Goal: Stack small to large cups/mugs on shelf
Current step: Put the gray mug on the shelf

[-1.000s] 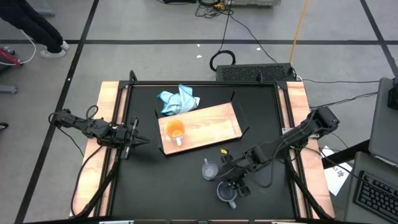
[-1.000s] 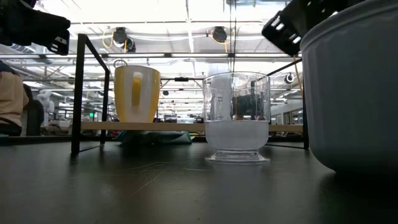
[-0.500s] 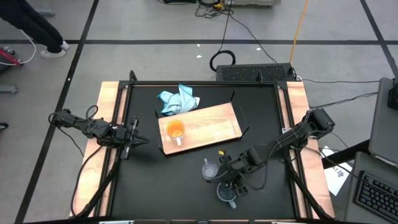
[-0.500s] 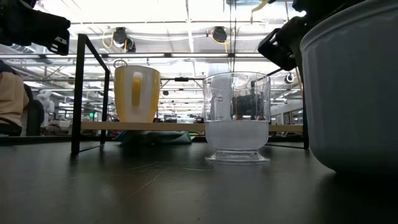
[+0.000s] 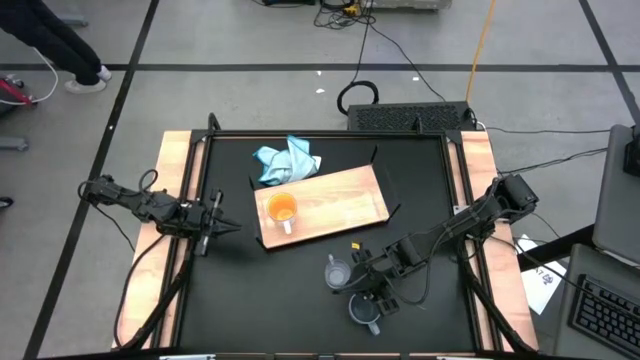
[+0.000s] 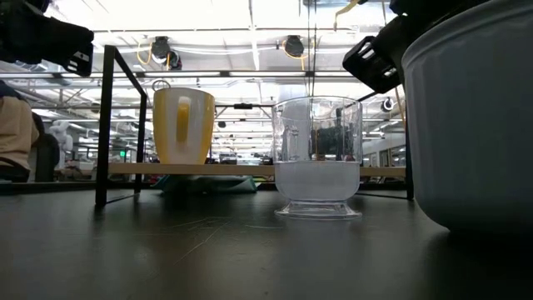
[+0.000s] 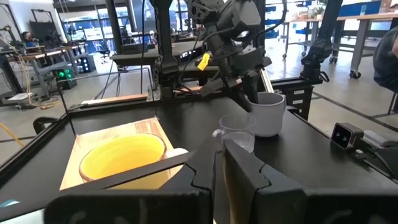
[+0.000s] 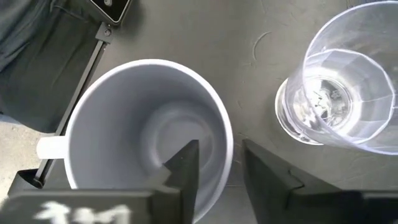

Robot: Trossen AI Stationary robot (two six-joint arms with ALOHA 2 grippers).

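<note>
**A:** Where is the right claw (image 8: 217,165)?

**B:** It is hanging open over the grey mug (image 8: 146,130), one finger inside the rim and one outside, seemingly straddling the wall to pinch it. The glass (image 8: 339,81) is standing just beside the mug on the counter (image 5: 300,290).

**A:** And the rest?

**B:** The orange mug (image 5: 282,210) is sitting on the shelf (image 5: 345,195). The left claw (image 5: 222,226) is waiting, closed and empty, at the counter's left edge.
</note>
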